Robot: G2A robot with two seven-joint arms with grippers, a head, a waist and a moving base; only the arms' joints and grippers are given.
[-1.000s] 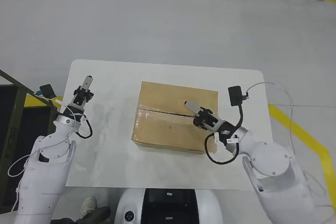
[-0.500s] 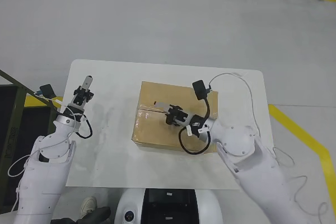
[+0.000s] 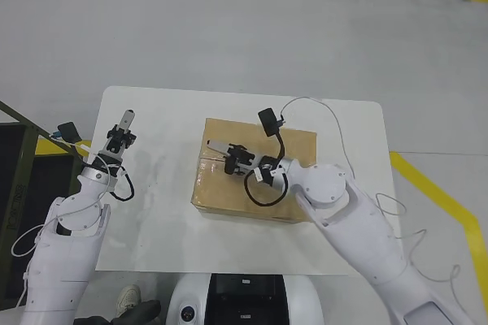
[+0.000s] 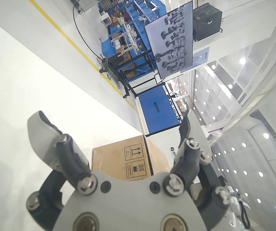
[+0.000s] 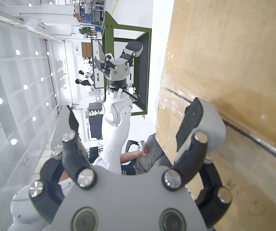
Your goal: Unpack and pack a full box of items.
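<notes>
Right gripper [image 3: 225, 151] over closed box [image 3: 228, 193] top seam, jaws wide, empty. Left gripper [image 3: 127, 120] over bench [image 3: 159, 227] left side, jaws wide.

We see a pale grey floor [image 3: 228, 41] with a yellow line [image 4: 56, 26], blue shelves [image 4: 128, 32] beside a large screen [image 4: 174, 41], a green frame [image 5: 128, 28], and ceiling lights [image 4: 242, 61] (round, in rows).

The box [image 3: 220, 191] is shut, so its contents are hidden, and the right arm [image 3: 329, 185] covers part of its top. The left end effector [image 4: 113, 121] hides part of the box's printed side in the left wrist view; the right wrist view's edge cuts the box off.
</notes>
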